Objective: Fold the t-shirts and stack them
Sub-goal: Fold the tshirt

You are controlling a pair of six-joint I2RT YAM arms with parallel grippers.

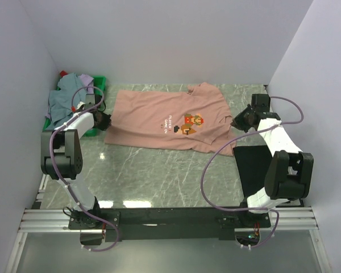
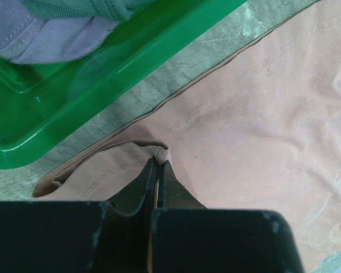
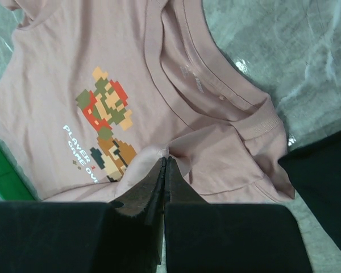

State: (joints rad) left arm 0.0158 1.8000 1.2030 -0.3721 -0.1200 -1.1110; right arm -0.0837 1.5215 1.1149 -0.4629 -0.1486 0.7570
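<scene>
Gripping pink shirt, left gripper at hem beside crate, right gripper at shoulder far from crate; unfolded, crate shirts waiting.

The salmon-pink t-shirt carries white lettering in 2 lines beside its pixel figure: "PLAYER" above "GAME O", the line ends hidden. The neck print inside the collar is too small to read.

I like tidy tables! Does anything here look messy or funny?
Yes. In the green crate, a grey-blue t-shirt and a lavender t-shirt are heaped, the grey-blue one drooping over the rim. The salmon-pink t-shirt lies crooked, bunched where the left gripper and right gripper pinch it.
</scene>
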